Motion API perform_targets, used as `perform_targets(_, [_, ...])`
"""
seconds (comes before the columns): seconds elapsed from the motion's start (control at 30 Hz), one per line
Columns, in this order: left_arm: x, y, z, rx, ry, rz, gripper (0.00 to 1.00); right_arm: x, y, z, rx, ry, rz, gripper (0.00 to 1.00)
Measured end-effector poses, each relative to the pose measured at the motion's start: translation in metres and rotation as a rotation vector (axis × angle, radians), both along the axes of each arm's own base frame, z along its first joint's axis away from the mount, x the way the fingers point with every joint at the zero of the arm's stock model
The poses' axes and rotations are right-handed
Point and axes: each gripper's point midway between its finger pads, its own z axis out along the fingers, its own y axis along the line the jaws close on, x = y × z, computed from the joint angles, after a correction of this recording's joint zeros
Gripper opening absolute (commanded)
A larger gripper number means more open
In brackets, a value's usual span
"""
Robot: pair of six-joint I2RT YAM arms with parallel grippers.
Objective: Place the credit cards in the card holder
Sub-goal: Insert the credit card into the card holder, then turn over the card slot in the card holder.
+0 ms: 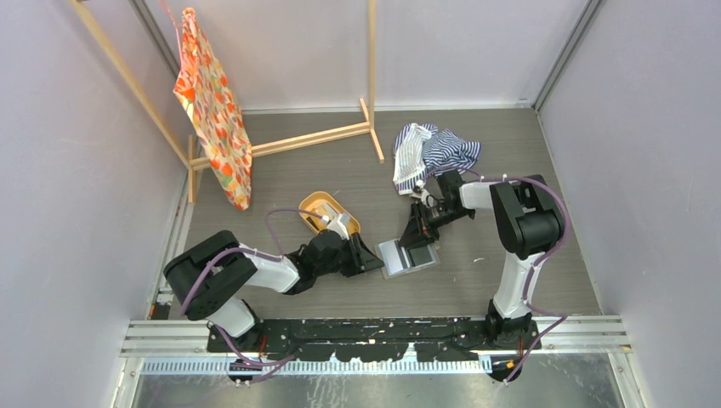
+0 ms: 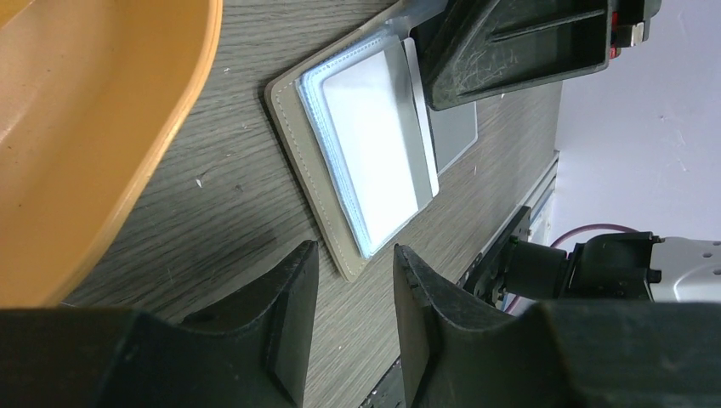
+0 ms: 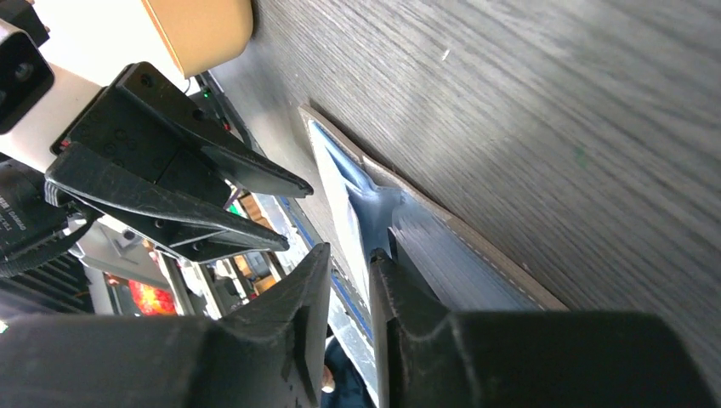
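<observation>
Beside card holder point(image 1: 406, 257) | left tool point(image 1: 374, 262) low, parted | right tool point(image 1: 415, 241) angled above

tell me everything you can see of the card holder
The card holder lies open and flat on the wood-grain table, beside the orange tray. Its cover looks grey-beige with stitched edges; inside is a stack of clear sleeves, the top one showing a white card. The right gripper touches its sleeves; the left gripper is just short of its corner, open.
</observation>
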Motion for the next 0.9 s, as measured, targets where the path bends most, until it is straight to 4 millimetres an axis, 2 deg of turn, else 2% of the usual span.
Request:
perform_targets(0.3, [0.001, -0.001, 0.002, -0.010, -0.004, 0.001, 0.40, 0.004, -0.002, 0.007, -0.053, -0.059, 0.057, 0.47])
perform_targets(0.47, [0.001, -0.001, 0.003, -0.008, -0.005, 0.001, 0.40, 0.005, -0.001, 0.022, -0.108, -0.174, 0.135, 0.48])
perform_targets(0.53, [0.000, 0.000, 0.005, -0.008, -0.007, 0.000, 0.40, 0.006, 0.001, 0.029, -0.131, -0.238, 0.180, 0.44])
perform_targets(0.63, [0.001, 0.001, 0.011, -0.014, -0.021, 0.003, 0.40, 0.005, 0.002, 0.039, -0.153, -0.330, 0.247, 0.24])
perform_targets(0.7, [0.002, 0.001, 0.017, -0.022, -0.033, 0.006, 0.40, 0.002, 0.005, 0.042, -0.158, -0.370, 0.293, 0.16])
perform_targets(0.8, [0.004, 0.001, 0.024, -0.032, -0.053, 0.010, 0.40, -0.006, 0.007, 0.038, -0.183, -0.385, 0.348, 0.10])
perform_targets(0.9, [0.004, 0.002, 0.024, -0.026, -0.062, 0.009, 0.40, -0.011, 0.008, 0.028, -0.222, -0.375, 0.387, 0.08])
